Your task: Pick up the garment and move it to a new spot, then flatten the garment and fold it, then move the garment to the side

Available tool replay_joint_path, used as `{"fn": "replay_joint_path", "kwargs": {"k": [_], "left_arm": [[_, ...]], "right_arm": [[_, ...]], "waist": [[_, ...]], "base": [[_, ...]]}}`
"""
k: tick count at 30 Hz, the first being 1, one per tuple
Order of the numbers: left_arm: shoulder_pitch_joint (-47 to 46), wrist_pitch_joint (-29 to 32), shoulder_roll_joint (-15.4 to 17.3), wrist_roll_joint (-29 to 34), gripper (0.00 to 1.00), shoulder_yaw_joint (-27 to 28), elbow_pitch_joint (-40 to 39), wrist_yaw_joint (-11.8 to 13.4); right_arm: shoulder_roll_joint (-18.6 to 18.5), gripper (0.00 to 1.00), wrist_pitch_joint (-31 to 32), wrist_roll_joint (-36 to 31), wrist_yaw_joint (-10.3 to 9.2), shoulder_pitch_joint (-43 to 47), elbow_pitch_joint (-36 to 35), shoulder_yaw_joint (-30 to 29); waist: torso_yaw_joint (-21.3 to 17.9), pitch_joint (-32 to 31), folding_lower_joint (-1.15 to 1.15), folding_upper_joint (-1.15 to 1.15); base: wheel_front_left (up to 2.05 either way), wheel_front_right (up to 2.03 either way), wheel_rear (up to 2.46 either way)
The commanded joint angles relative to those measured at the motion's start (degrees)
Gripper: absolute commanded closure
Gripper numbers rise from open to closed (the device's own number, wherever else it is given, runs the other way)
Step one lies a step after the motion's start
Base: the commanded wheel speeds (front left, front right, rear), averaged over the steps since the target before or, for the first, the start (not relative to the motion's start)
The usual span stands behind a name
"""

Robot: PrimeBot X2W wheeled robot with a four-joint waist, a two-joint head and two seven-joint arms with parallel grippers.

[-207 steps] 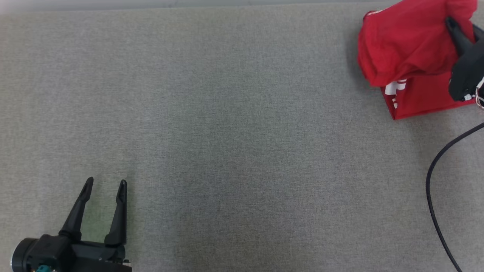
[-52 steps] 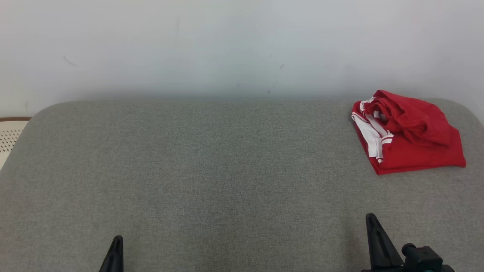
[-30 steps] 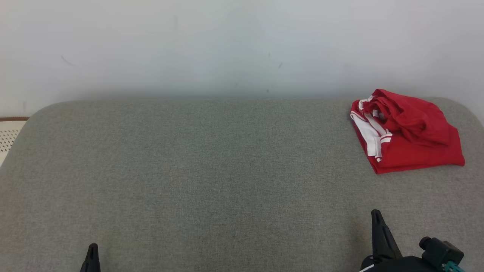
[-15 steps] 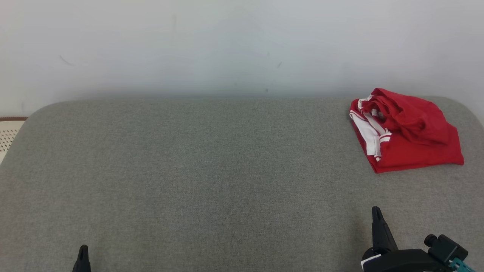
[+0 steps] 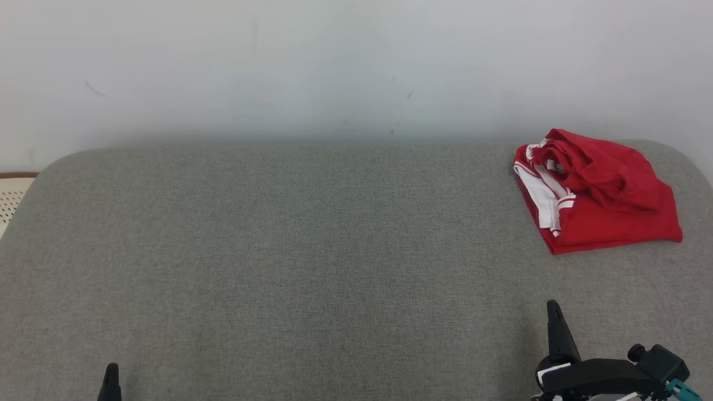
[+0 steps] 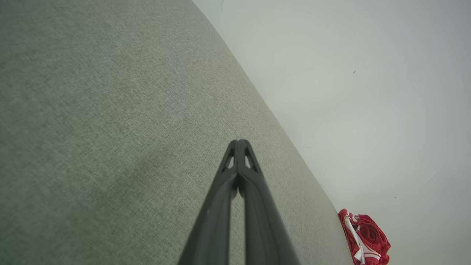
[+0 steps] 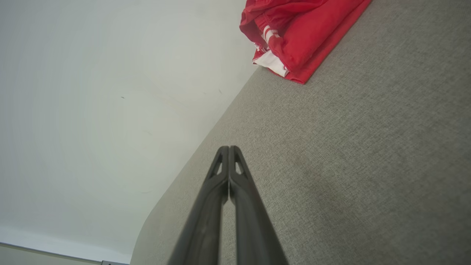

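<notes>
Red fabric garment (image 5: pixel 607 206) w/ white striped trim lies in a rough folded bundle at the far right corner of the grey woven-fabric surface (image 5: pixel 312 245), just inside the far edge & the rounded corner. Its top layer is bunched & creased. The bottom layer lies flat, w/ a straight near edge. The white trim shows on the bundle's left side.

Right gripper (image 5: pixel 552 307) is at the near edge of the surface, right side, well apart from the garment, pointing toward the far edge. In the right wrist view its two long dark fingers are pressed together tip to tip, holding nothing, over bare fabric.

Left gripper (image 5: pixel 111 372) is at the near edge, left side, w/ just its tip in the head view. In the left wrist view its fingers also meet at the tips & hold nothing.

A pale plain wall (image 5: pixel 334 67) w/ a few small dark marks stands behind the far edge. A cream perforated object (image 5: pixel 10 201) w/ a brown rim sits past the left edge.
</notes>
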Motion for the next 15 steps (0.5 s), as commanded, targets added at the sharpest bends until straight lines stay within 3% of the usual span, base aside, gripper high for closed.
{"fn": "replay_joint_path", "kwargs": {"k": [1,15], "left_arm": [[-1.1,0.7,0.3,-2.6,1.00,0.7,0.0,-0.5],[-1.8,3.8,0.3,-10.9,1.00,2.6,1.2,-0.9]], "right_arm": [[0.0,1.00,0.4,2.5,-0.01,-1.7,-0.2,0.1],[0.1,1.00,1.6,11.6,-0.01,-3.0,1.3,0.3]], "waist": [[0.0,0.0,0.00,0.00],[-0.2,0.1,0.00,0.00]], "base": [[0.00,0.00,0.00],[0.00,0.00,0.00]]}}
